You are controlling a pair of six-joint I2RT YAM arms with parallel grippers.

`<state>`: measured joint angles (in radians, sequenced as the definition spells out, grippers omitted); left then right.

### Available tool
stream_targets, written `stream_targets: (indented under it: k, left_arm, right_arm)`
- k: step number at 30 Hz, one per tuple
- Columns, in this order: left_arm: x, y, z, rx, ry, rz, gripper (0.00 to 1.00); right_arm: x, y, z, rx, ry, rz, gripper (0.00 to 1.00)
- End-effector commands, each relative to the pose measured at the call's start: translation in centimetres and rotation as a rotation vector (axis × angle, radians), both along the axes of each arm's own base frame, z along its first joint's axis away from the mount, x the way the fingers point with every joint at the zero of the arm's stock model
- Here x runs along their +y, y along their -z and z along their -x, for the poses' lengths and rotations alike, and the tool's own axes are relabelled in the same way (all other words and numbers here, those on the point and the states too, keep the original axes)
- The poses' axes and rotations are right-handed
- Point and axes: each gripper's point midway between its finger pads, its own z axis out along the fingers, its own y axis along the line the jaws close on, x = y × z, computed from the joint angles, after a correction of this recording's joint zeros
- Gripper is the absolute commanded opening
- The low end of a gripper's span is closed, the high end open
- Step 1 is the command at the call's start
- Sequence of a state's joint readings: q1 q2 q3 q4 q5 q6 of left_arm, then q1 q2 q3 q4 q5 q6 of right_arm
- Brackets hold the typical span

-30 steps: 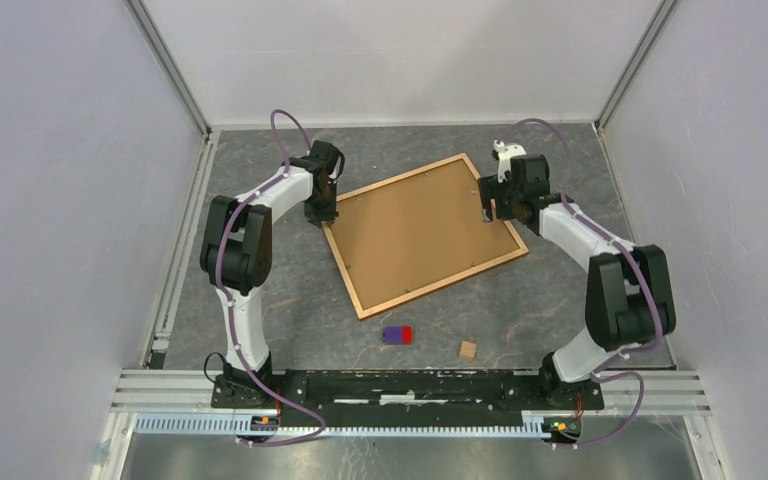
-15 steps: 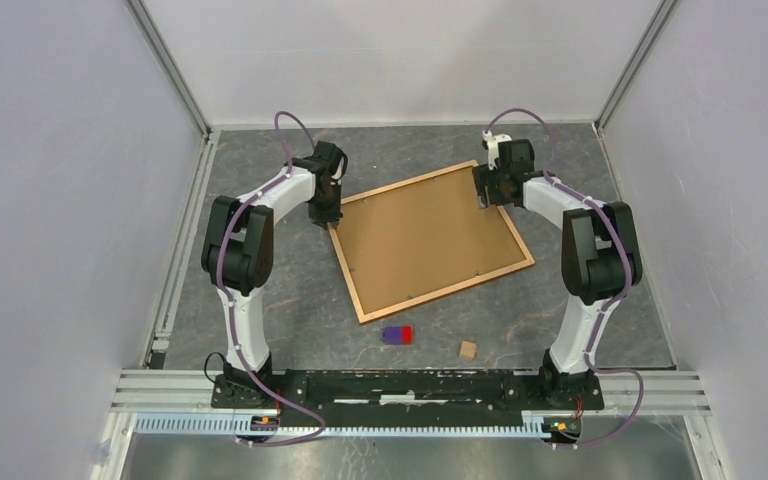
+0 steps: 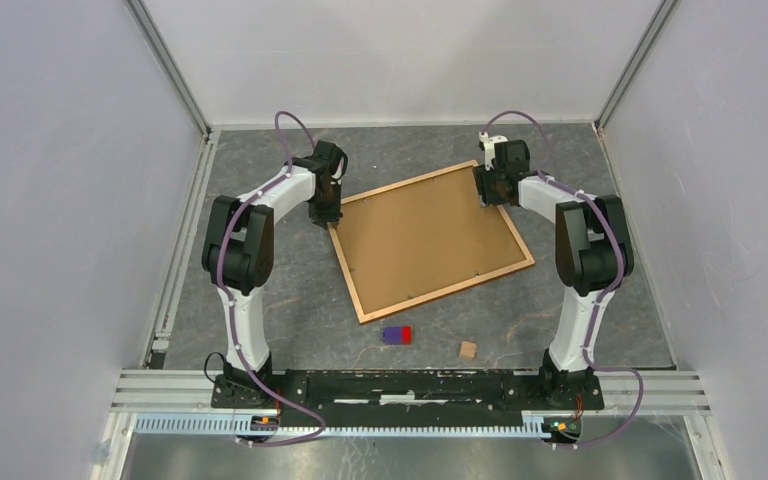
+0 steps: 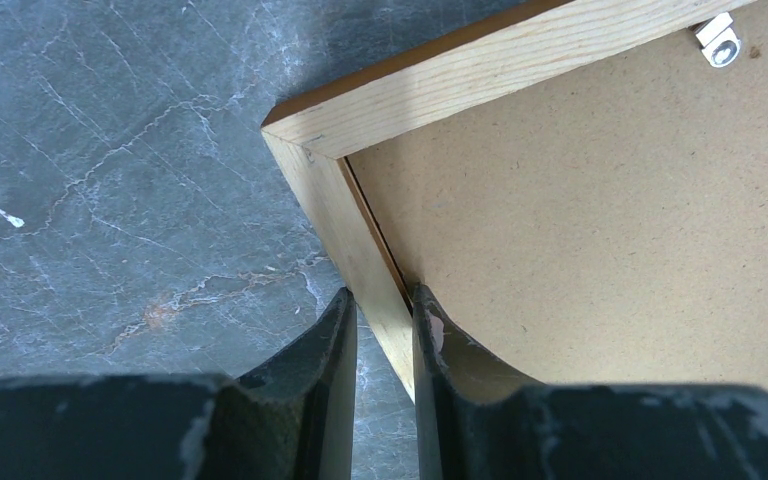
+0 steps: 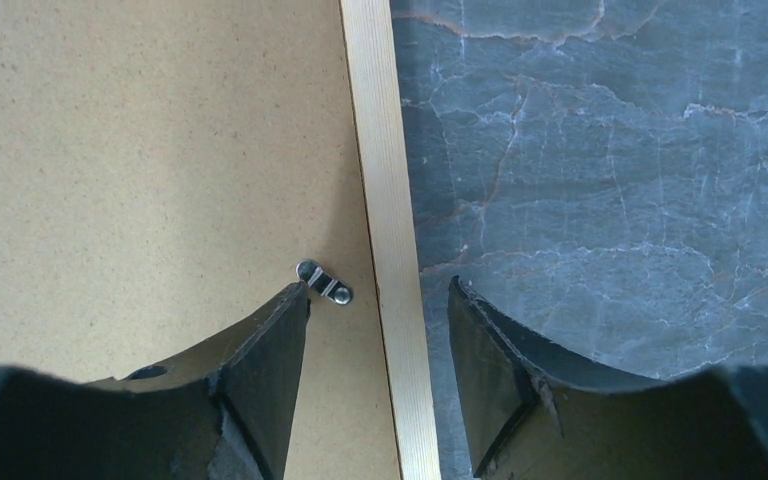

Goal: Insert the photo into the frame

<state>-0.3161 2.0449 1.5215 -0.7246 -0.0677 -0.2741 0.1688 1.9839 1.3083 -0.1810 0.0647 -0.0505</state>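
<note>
Frame of light orange-brown wood, thin and rectangular: its narrow rail is pinched between the left gripper's two black fingers, just below a corner. The right gripper straddles the opposite rail with its jaws apart and a gap on each side. One of its fingers hangs over the plain brown backing board, beside a small metal turn clip; the other hangs over the dark grey marbled table. Seen from above, the frame lies back-up and askew between the two arms. The glossy photo shows in no view. The step looks like taking a second hold: centre the right jaws on the wood, miss the clip, and close gently so the frame does not skew.
</note>
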Motion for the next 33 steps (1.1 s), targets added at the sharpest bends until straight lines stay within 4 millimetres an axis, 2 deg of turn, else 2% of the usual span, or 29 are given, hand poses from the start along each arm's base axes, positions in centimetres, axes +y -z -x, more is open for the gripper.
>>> stream_targets:
  k: [1,10,22,24,26,28,30,32,33]
  left_arm:
    - [-0.8,-0.3,0.2,0.017,0.055,0.025,0.02]
    - [-1.0,-0.4,0.2,0.017,0.056,0.032,0.02]
    - [-0.9,-0.4,0.2,0.016,0.054,0.031,0.02]
    - [-1.0,-0.5,0.1,0.013,0.052,0.033,0.02]
    - [-1.0,-0.7,0.1,0.010,0.049,0.036,0.02]
    - [-1.0,-1.0,0.0,0.002,0.047,0.038,0.05]
    - [-1.1,-1.9,-0.1,-0.015,0.043,0.054,0.15]
    - [-1.0,-3.0,-0.4,-0.048,0.028,0.073,0.32]
    - [-1.0,-3.7,-0.5,-0.070,0.023,0.081,0.40]
  right_arm:
    - [-0.4,0.8,-1.3,-0.007,0.011,0.028,0.58]
    - [-0.6,1.4,-1.3,0.005,0.022,0.036,0.49]
    - [0.0,0.8,0.5,0.015,0.015,-0.014,0.08]
    - [-0.1,0.5,0.2,0.012,0.020,-0.009,0.05]
    - [-0.1,-0.1,-0.2,0.003,0.025,-0.007,0.07]
    - [-0.5,-1.2,-0.6,-0.007,0.052,0.007,0.18]
    - [-1.1,-3.0,-0.8,-0.023,0.085,0.029,0.39]
    - [-1.9,-5.0,-0.2,-0.044,0.119,0.052,0.56]
    - [-2.2,-6.1,0.1,-0.057,0.157,0.036,0.62]
